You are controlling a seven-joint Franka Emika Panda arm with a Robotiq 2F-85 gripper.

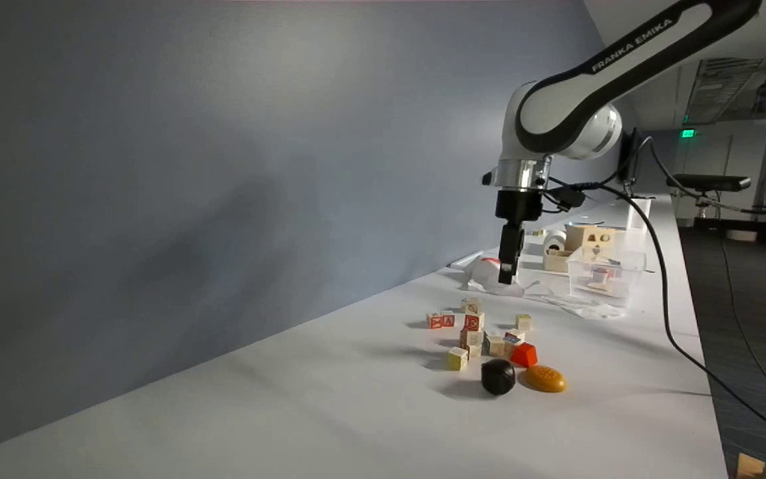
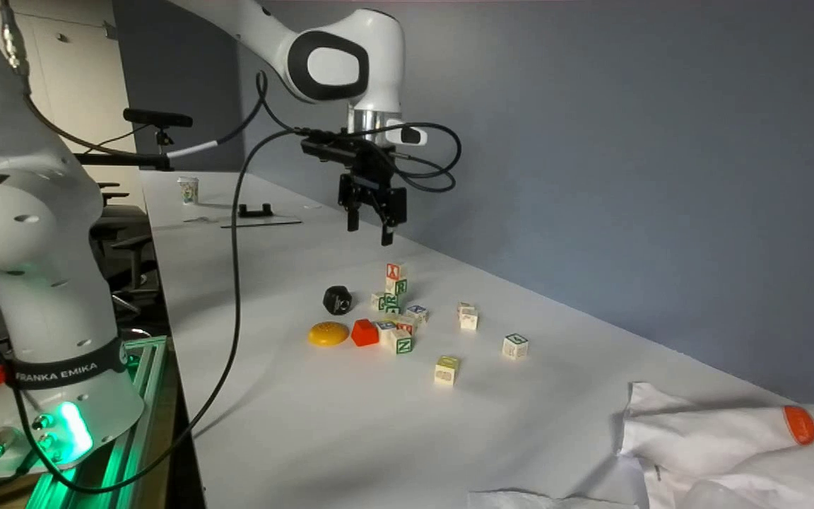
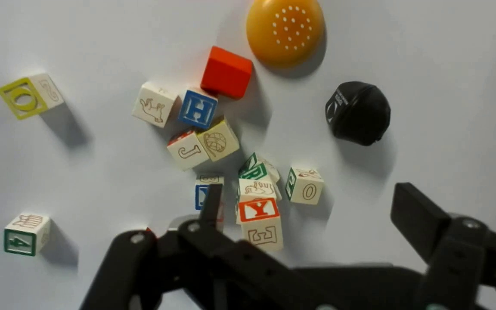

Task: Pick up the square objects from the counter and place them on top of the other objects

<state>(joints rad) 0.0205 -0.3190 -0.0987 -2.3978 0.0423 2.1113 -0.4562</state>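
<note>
Several of the square objects form a stack (image 3: pixel 260 215) in the wrist view, its top block offset from those beneath; the same stack (image 1: pixel 473 323) stands upright in both exterior views. Other square objects sit directly on the white counter (image 2: pixel 322 424). A block with an O (image 3: pixel 308 189) is beside the stack, a blue H block (image 3: pixel 197 108) lies within a cluster, and a yellow block (image 3: pixel 26 97) and a green 4 block (image 3: pixel 26 234) are apart. My gripper (image 2: pixel 369 233) hovers above the stack, fingers wide apart, holding nothing. Its left finger (image 3: pixel 212 202) hides part of a blue-marked block (image 3: pixel 201 196).
A red piece (image 3: pixel 227 72) touches the cluster; an orange rounded piece (image 3: pixel 286 30) and a black one (image 3: pixel 358 113) are close by. A white bag (image 2: pixel 718 445) and a clear bin (image 1: pixel 606 276) occupy the counter. The grey wall (image 1: pixel 223 166) borders it, and a black cable (image 2: pixel 237 233) hangs down.
</note>
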